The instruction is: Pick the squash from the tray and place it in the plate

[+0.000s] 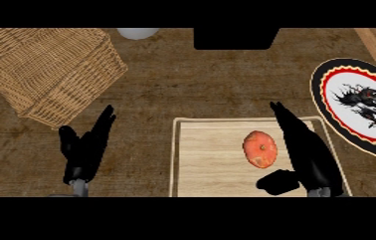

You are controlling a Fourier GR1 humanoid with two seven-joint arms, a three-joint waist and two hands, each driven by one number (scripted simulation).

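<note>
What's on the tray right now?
Only the squash lies on the tray, right of its middle. The right hand hangs open over the tray's right side beside the squash, covering that strip, so anything under it can't be seen.

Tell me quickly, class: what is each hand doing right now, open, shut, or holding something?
Left hand: open, fingers straight, holding nothing.
Right hand: open beside the squash over the tray, not gripping it.

A brown wooden tabletop (198, 79) carries a wicker basket (55, 69) at its left edge, a pale tray (209, 159) at the near edge, and a patterned plate (349, 102) at the right edge.
</note>
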